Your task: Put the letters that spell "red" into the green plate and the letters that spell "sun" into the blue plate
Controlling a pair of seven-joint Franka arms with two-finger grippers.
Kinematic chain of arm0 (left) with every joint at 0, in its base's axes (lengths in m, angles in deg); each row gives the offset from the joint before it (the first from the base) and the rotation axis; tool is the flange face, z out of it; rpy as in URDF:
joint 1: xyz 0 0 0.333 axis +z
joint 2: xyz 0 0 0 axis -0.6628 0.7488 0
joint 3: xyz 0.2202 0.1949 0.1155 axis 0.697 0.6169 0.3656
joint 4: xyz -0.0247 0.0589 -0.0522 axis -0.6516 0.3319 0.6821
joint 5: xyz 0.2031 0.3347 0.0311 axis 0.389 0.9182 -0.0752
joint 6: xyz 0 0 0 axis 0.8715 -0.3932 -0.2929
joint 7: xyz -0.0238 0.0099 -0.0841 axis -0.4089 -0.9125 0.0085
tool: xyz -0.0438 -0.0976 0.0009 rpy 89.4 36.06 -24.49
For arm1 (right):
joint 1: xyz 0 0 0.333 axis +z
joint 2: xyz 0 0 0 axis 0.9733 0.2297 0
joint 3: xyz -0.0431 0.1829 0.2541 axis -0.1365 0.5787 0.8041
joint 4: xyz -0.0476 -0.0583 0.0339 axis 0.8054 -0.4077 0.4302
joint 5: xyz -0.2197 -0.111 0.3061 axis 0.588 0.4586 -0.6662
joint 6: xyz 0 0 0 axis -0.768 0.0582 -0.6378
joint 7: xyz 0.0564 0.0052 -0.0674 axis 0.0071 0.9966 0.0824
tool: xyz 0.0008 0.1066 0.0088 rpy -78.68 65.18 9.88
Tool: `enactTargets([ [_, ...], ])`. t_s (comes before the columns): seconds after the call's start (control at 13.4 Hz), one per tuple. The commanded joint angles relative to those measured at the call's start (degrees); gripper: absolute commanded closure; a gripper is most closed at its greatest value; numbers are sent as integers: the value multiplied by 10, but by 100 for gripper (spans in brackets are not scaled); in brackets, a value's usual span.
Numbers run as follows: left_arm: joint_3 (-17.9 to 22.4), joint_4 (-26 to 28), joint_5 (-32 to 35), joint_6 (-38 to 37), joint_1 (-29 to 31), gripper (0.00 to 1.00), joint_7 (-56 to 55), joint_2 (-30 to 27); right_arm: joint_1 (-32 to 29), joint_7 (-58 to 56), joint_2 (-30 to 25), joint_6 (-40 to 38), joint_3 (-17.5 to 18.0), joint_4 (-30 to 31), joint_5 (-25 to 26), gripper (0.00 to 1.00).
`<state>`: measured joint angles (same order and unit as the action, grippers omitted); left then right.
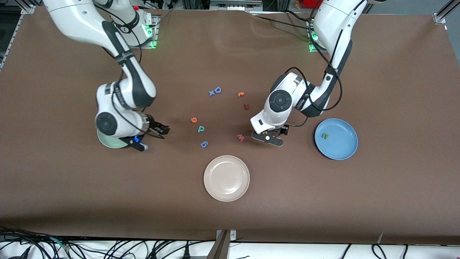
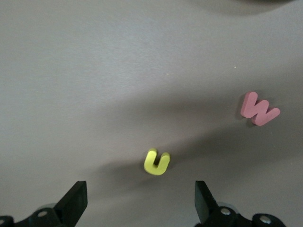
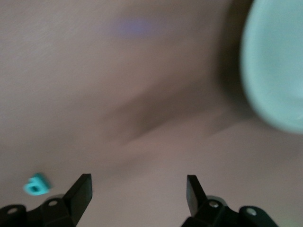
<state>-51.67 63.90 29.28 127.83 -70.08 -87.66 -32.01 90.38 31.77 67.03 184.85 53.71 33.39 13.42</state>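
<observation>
Two open grippers at work; one "sun" letter plated, sorting mostly unfinished.

Left gripper (image 2: 139, 201): jaws spread wide, empty, low over the table directly above the yellow "u" (image 2: 156, 161), which lies flat between the fingers' line; pink "w" (image 2: 259, 109) just beside it; blue plate (image 1: 345, 151) near, toward the left arm's end, holding one green letter (image 1: 324, 136). Right gripper (image 3: 137, 198): jaws released, empty, over bare table beside the green plate (image 3: 279, 71), whose visible part shows no letter; teal "d" (image 3: 36, 184) close by, orange "e" (image 1: 194, 119) just before it. Yellow "s" and teal "r" not located. Judged: one letter placed, "u" pickup next, "red" set not confirmed begun.
</observation>
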Motion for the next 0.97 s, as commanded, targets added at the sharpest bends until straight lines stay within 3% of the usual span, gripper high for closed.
enactTargets([
  [0.0,4,-15,16,10,-3,3,-6,21,48,96,7,53,6,10,-3,11],
  [0.3,4,-17,16,51,-3,11,-8,41,84,137,34,108,5,15,-2,11],
  [0.52,4,-14,15,55,-3,48,-6,41,97,138,43,168,5,45,-2,11],
  [0.75,4,-14,15,52,-3,90,-8,42,99,138,44,170,5,51,-3,12],
  [0.9,4,-14,15,47,-4,99,-10,36,100,138,44,170,5,52,-3,14],
])
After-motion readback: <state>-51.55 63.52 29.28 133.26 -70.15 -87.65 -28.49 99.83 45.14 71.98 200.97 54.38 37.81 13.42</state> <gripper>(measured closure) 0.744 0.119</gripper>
